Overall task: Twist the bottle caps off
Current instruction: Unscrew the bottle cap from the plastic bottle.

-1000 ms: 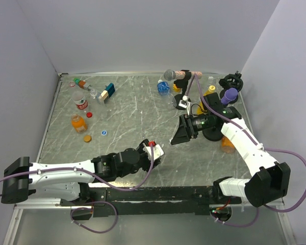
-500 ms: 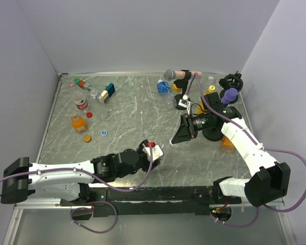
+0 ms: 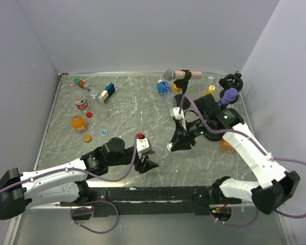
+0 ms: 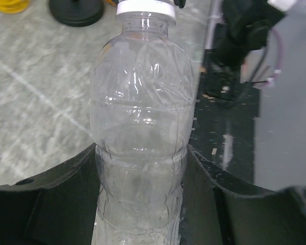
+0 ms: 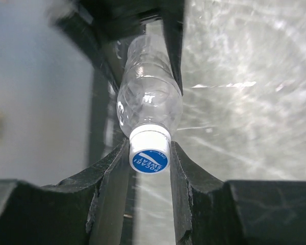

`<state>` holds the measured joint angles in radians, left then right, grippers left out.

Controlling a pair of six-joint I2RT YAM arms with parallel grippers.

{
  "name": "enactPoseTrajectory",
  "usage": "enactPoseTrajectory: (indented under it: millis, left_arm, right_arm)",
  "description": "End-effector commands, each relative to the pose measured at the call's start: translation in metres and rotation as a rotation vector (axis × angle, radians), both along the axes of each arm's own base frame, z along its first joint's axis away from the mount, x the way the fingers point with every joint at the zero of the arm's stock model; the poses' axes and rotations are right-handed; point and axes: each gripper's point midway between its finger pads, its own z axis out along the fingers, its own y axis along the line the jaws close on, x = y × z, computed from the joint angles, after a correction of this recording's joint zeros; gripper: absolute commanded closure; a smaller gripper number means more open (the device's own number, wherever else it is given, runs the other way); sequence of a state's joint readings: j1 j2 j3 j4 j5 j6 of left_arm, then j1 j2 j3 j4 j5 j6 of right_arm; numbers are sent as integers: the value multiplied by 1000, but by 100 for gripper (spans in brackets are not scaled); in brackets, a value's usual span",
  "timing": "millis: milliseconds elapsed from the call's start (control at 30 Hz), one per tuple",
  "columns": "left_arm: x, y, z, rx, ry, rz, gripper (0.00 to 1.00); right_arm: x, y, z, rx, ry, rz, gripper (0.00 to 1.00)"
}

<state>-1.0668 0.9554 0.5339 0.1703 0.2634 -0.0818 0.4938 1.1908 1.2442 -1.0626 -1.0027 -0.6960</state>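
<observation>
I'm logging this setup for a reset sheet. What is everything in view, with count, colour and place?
held bottle: 1, clear, between the two hands
cap: 1, white with blue top, on the held bottle
red-label bottle: 1, clear, far left
orange bottles: 2, orange, one left, one behind the right arm
blue-label bottle: 1, blue and clear, far centre
yellow bottle: 1, yellow, far right
loose caps: at least 3, red, orange, blue, left
microphones: 2, grey and purple, far right
block: 1, blue and tan, far left
left hand: 1, black, shut on the held bottle
right hand: 1, black, shut on the cap
</observation>
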Motion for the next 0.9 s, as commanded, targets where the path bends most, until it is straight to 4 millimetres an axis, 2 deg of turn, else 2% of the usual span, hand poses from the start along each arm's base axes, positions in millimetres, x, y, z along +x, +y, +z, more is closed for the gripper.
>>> enactPoseTrajectory:
  millis: [0,67,200,267,300,333,367,467,600,667,733,867]
  left_arm:
    - [-17,-3,19,-59,43,-122,99]
    - [-12,0,19,-45,27,-93,99]
    - [3,8,19,-23,-17,-5,99]
    - [9,12,17,-7,-24,33,99]
    - [11,12,18,-4,-27,43,99]
    - [13,13,17,1,-30,56,99]
    - [15,14,18,2,-36,65,99]
    - [21,17,22,-4,-50,106,99]
    - [30,20,31,-13,-86,169,99]
    - [33,20,37,-7,-119,209,99]
    - [36,17,40,15,-155,263,99]
    - [47,17,41,73,-247,400,99]
  right_arm:
    - [1,0,19,58,-323,146,100]
    - [2,3,21,55,-285,147,99]
    - [7,9,21,52,-176,71,83]
    - [5,9,27,55,-148,62,65]
    - [6,9,33,56,-135,40,49]
    - [8,9,38,53,-131,12,44]
    - [10,8,45,53,-131,-10,32]
    - [19,2,66,57,-124,-107,15]
    - [19,-8,87,104,-10,-176,12]
    - [24,-16,86,124,93,-242,8]
    - [30,-21,78,117,227,-324,7]
    - [22,-20,56,65,467,-365,1]
